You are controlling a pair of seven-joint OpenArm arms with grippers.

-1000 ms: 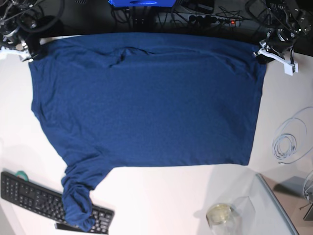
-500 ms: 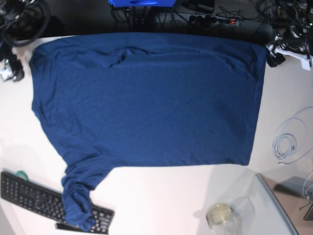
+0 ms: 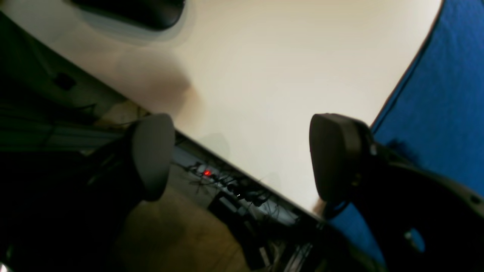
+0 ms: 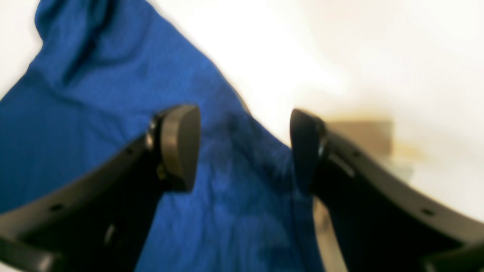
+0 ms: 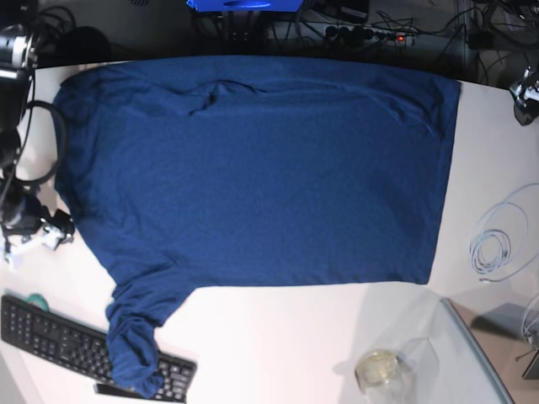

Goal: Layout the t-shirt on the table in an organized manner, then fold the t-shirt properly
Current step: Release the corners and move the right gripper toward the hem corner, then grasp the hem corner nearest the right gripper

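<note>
Sides are the robot's; near = arms' side. T-shirt (image 5: pixel 269 185) spread across table (image 5: pixel 269 353), bunched sleeve (image 5: pixel 133 349) at far right lying over keyboard (image 5: pixel 59 341). Left gripper (image 3: pixel 242 158) wide, empty, beyond near left corner. Right gripper (image 4: pixel 244 151) wide at right edge, no grip seen. Risks: a pinch catching only the top layer would skew the fold; dragging the sleeve could pull the keyboard.

Moved the right gripper (image 5: pixel 39 236) from the t-shirt's (image 5: pixel 269 177) upper corner down along its side, nearer the keyboard (image 5: pixel 63 343). Drew the left gripper (image 5: pixel 525 108) off the opposite upper corner, out toward the view's edge, now apart from the cloth.
</note>
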